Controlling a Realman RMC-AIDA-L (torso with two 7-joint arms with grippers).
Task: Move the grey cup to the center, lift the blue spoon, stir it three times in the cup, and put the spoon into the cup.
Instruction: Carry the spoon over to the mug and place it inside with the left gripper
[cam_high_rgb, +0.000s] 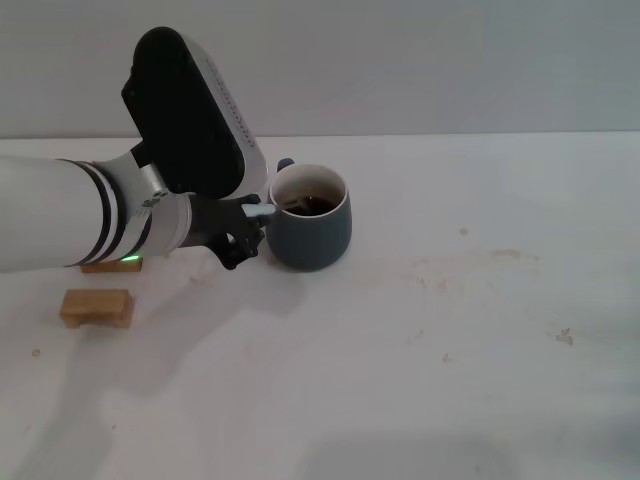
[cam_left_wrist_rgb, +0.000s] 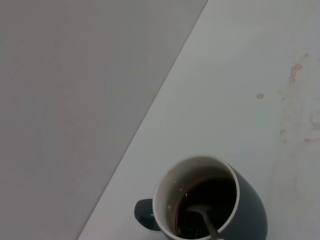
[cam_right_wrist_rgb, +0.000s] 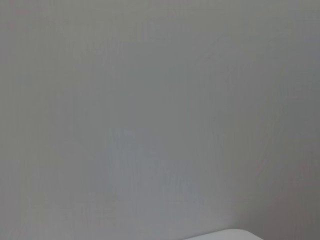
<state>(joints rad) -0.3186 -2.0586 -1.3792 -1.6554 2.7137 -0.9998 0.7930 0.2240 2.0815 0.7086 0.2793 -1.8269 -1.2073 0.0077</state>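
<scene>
Head view is showing the left claw (cam_high_rgb: 252, 222) in the middle left of the frame, just beside the grey cup (cam_high_rgb: 311, 232), and it is grasping the pale handle of the blue spoon (cam_high_rgb: 262, 212) at the cup's rim. The cup is standing upright on the white table (cam_high_rgb: 450, 350), a little left of the frame's middle and in its upper half, with its handle turned to the far side. In the left wrist view, the spoon's metal bowl is sitting in the dark liquid at the bottom of the frame, so I am judging that the stirring step is in hand; how many turns are done I cannot tell. Two wooden blocks (cam_high_rgb: 97, 307) are lying at the left edge, well apart from the cup. The right claw is not appearing in any view. The next move is probably asking for small circles that keep the spoon inside the rim without pushing the cup, and then for releasing the spoon so it leans in the cup.
</scene>
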